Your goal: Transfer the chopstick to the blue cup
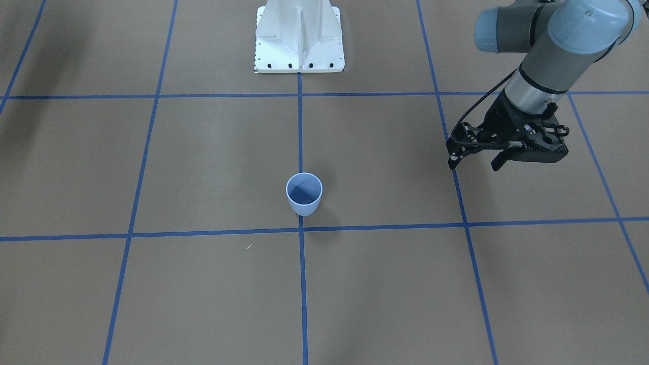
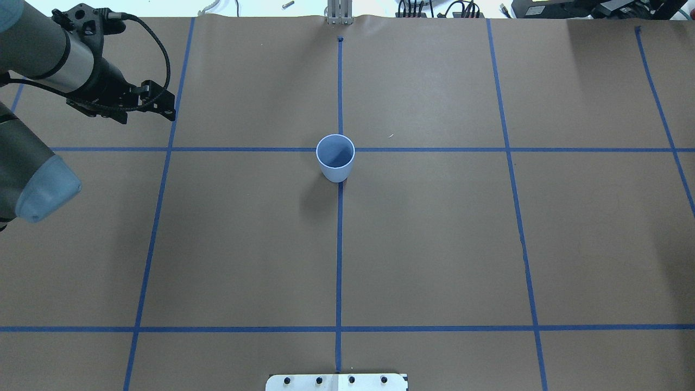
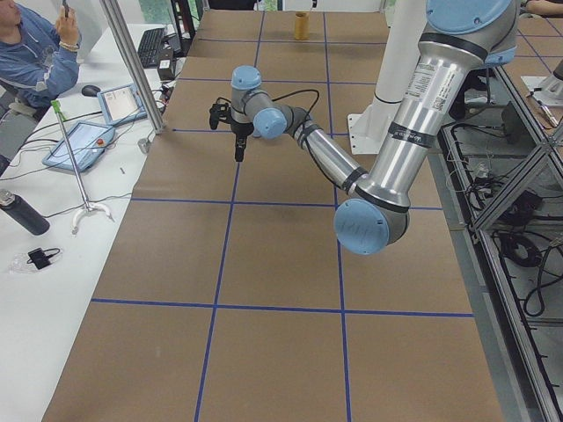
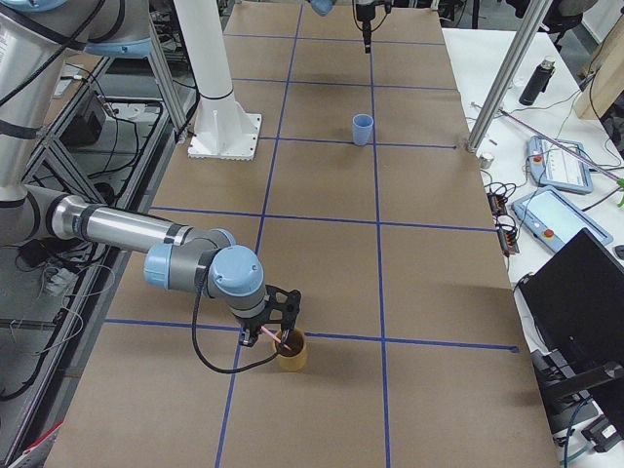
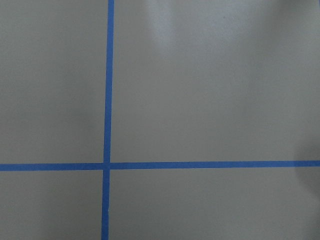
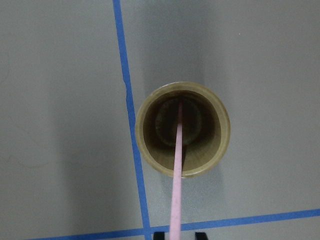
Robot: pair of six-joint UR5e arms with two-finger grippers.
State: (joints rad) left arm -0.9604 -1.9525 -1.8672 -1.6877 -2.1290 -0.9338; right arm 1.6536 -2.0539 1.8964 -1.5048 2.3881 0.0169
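Chopstick (image 6: 177,170), pale pink, leans in a tan cup (image 6: 182,131) near the tabletop's (image 6: 60,100) right end. Its lower tip sits on the cup's floor and its upper part passes between the right gripper's (image 6: 179,235) fingers; they do not pinch it, and we cannot tell whether they are closing. We see the blue cup (image 1: 304,195) upright, well apart at the tabletop's middle, and the left gripper (image 1: 474,163) hanging with its fingers spread.

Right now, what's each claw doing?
Left claw: open, empty.
Right claw: around the chopstick; not clamped on it; whether it is closing cannot be told.
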